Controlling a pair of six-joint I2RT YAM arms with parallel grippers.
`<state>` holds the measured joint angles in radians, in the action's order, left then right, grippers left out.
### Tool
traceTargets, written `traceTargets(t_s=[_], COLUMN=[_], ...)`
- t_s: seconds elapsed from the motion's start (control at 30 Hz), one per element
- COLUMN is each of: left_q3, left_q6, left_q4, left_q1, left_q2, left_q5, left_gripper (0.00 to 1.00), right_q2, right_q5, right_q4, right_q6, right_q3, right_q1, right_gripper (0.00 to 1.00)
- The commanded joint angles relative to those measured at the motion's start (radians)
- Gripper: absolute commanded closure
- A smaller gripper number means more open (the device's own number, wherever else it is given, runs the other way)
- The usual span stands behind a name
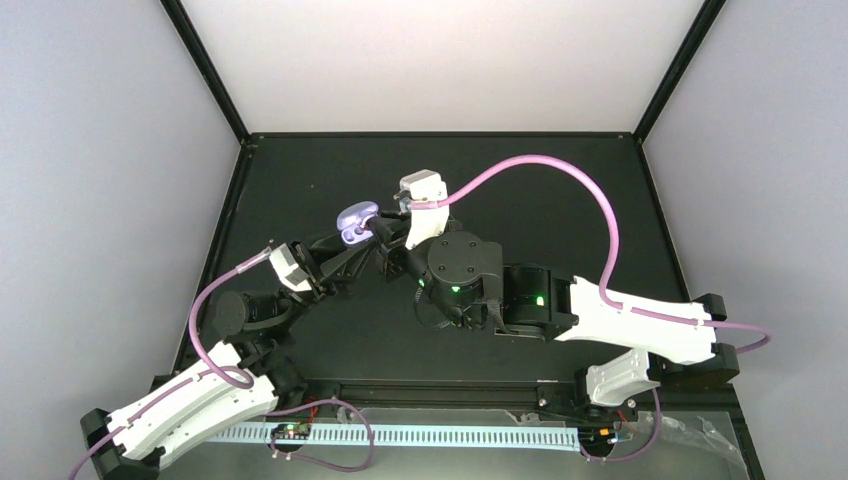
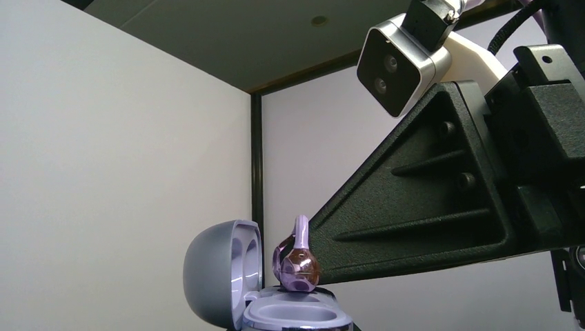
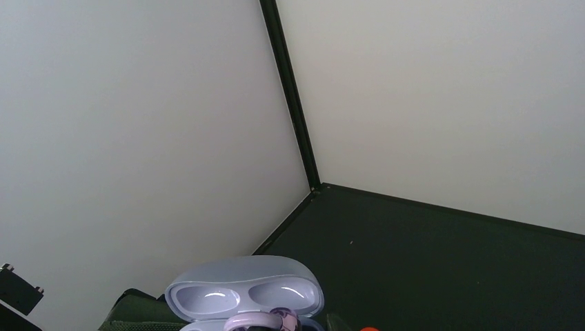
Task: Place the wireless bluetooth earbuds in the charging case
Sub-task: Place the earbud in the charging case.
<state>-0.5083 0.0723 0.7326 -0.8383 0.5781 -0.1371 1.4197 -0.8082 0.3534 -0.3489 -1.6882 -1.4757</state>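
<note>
Black bench (image 1: 560,200) carries both arms. The left tool (image 1: 350,245) looks clamped on the open charging case (image 1: 357,220). One earbud (image 2: 296,265) stands at the right tool's (image 1: 382,228) tip, touching the case's rim and not yet seated. Whether that tool's jaws are apart cannot be told. The other well looks empty, so both insertions seem left.

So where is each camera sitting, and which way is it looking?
Top: high behind the arms, looking down at the black table; both arms show, left hand near right hand.
Left wrist: on the left arm, looking sideways at the open pale lavender charging case, purple earbud and right hand.
Right wrist: tilted up over the case lid at white walls; own fingers not seen.
All share the case.
</note>
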Motion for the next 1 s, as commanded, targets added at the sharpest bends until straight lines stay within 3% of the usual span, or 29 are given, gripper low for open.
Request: traceTargets(t_s=[0.0, 0.33, 0.97], left_q3=[-0.049, -0.041, -0.036], left_q6=[0.012, 0.036, 0.049], left_q4=[0.041, 0.042, 0.047], left_q1=[-0.002, -0.002, -0.003], left_q2=[0.000, -0.004, -0.013], left_q5=[0.008, -0.005, -0.008], left_gripper=[0.98, 0.98, 0.98], right_q2=[-0.006, -0.025, -0.034], right_q5=[0.001, -0.005, -0.008], right_q4=[0.035, 0.031, 0.047], right_q6=[-0.007, -0.001, -0.015], right_q3=[0.004, 0.021, 0.030], right_q1=[0.002, 0.008, 0.011], right_gripper=[0.80, 0.85, 0.84])
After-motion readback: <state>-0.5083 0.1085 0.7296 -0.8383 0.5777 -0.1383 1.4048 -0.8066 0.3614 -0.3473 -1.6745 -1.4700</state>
